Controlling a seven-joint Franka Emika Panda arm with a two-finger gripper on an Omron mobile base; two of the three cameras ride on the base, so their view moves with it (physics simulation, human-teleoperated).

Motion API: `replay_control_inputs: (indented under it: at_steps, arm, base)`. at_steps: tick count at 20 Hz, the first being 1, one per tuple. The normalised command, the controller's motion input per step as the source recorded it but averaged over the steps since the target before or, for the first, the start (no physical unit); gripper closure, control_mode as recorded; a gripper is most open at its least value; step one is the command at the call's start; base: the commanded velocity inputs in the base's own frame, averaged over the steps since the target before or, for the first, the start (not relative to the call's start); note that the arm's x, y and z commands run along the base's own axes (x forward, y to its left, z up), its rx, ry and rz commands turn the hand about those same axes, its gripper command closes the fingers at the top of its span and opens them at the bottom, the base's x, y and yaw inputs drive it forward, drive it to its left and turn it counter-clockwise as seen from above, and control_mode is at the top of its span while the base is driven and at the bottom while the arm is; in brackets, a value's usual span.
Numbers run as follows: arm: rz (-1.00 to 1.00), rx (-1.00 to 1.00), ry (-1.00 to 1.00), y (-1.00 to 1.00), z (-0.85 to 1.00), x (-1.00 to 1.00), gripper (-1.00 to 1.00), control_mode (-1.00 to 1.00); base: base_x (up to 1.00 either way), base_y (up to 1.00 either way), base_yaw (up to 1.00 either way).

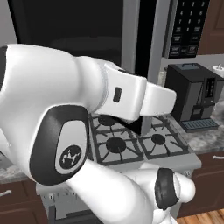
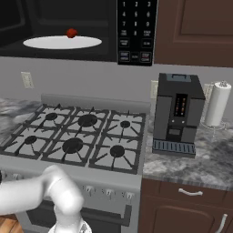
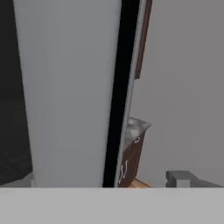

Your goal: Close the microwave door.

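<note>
Arm [image 1: 65,131], white with dark joints, nearest in the left base view and reaching up toward the door [image 1: 140,57]. Gripper state: cannot tell; its fingers lie hidden behind the wrist.

Stove [image 2: 77,136], six burners, below the microwave [image 2: 68,27].

Coffee machine [image 2: 177,113], black, on the counter [image 2: 214,159] right of the stove; paper towel roll [image 2: 217,103] to its right.

Door: swung open, standing out over the stove, its grey edge [image 3: 70,96] and black frame close before the hand camera.

Microwave: cavity open, white turntable [image 2: 61,42] carrying a small red item [image 2: 71,32]; keypad [image 2: 135,29] at right.

Risk, judged: a glancing push on the thin edge could slide off, leaving the door ajar.

Writing: white keypad digits, too small to read reliably; no brand legible.
</note>
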Motion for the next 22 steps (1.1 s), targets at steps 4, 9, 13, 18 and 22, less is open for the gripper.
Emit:
replay_control_inputs:
  at_steps: [4,9,13,18,22]
  arm:
    - [0.09,0.15,0.14,-0.52,0.13,0.47,-1.0,-1.0]
    - [0.12,0.06,0.08,-0.43,0.03,0.72,-1.0,-1.0]
    - [0.17,0.08,0.0,-0.61,0.0,0.82,-1.0,-1.0]
    - [0.16,0.15,0.03,-0.91,-0.05,0.99,-1.0,-1.0]
    - [0.13,0.19,0.02,-1.0,-0.14,1.0,-1.0,-1.0]
  base:
    - [0.0,0.0,0.0]
    - [0.0,0.0,0.0]
    - [0.0,0.0,0.0]
    - [0.0,0.0,0.0]
    - [0.0,0.0,0.0]
